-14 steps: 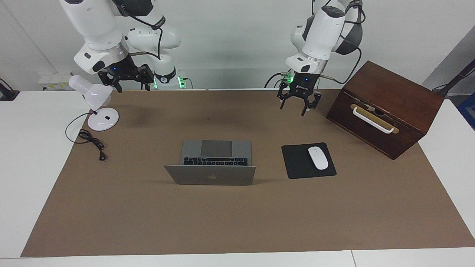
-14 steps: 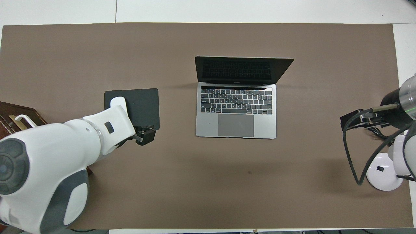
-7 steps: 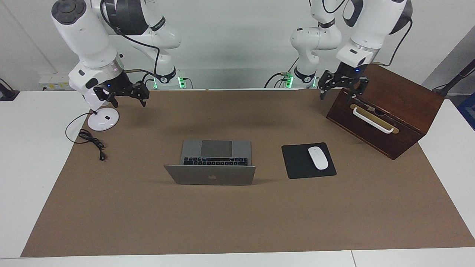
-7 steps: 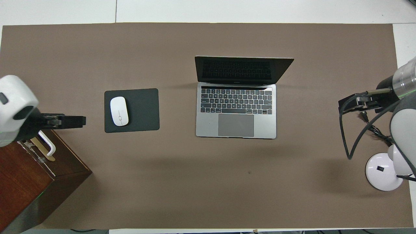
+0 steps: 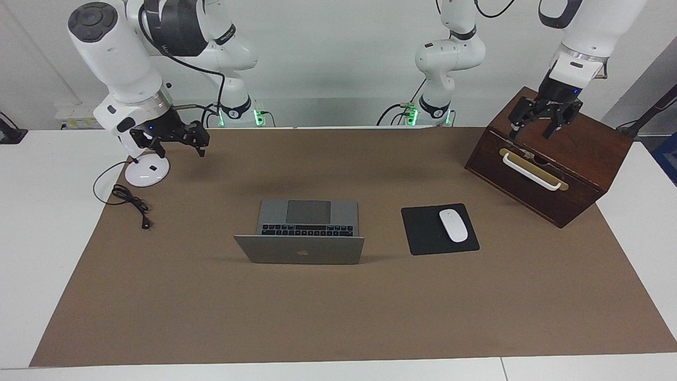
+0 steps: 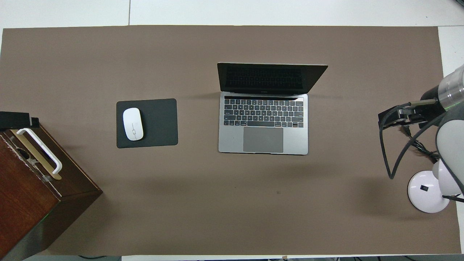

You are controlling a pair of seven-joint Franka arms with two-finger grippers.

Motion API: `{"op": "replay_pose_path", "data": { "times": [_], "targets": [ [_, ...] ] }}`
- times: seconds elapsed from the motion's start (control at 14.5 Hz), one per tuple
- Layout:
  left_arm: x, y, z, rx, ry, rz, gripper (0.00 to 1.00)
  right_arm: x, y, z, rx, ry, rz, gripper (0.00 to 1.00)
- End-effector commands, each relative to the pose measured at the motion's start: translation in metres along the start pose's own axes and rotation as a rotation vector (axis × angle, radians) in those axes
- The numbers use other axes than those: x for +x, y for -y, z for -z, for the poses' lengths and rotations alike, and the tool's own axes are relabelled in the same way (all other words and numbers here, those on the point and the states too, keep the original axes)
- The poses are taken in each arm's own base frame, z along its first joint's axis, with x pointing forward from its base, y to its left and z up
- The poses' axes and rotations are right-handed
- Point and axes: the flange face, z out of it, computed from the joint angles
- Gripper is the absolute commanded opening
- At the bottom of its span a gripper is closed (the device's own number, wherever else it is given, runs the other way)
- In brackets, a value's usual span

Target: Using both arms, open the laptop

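The silver-grey laptop (image 5: 299,250) stands open in the middle of the brown mat, with its lid upright and its black keyboard (image 6: 263,113) and grey trackpad facing the robots. My left gripper (image 5: 531,130) is open and empty, raised over the wooden box at the left arm's end; only its tip shows in the overhead view (image 6: 16,119). My right gripper (image 5: 181,151) is open and empty, raised over the mat beside the lamp at the right arm's end, and it shows in the overhead view (image 6: 395,117). Both grippers are well apart from the laptop.
A dark wooden box (image 5: 576,137) with a white handle stands at the left arm's end. A black mouse pad (image 5: 423,233) with a white mouse (image 5: 453,225) lies beside the laptop. A white desk lamp (image 5: 147,170) and its black cable (image 5: 129,201) sit at the right arm's end.
My left gripper has swung from over the mat near the mouse pad out over the wooden box. My right gripper has shifted slightly. The laptop has not moved.
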Motion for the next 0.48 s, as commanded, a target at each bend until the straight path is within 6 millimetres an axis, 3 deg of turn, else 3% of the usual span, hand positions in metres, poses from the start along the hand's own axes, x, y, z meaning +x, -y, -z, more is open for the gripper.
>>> {"op": "replay_pose_path", "data": {
  "times": [0.0, 0.21, 0.41],
  "targets": [
    [0.021, 0.004, -0.003, 0.035, 0.085, 0.006, 1.0, -0.012, 0.0, 0.017, 0.028, -0.024, -0.047, 1.0],
    [0.027, 0.009, -0.025, 0.037, 0.134, 0.011, 1.0, -0.007, -0.011, 0.021, 0.036, -0.063, -0.068, 1.0],
    [0.022, 0.009, -0.029, 0.056, 0.182, 0.008, 1.0, -0.007, -0.012, 0.02, 0.036, -0.06, -0.067, 1.0]
  ]
}}
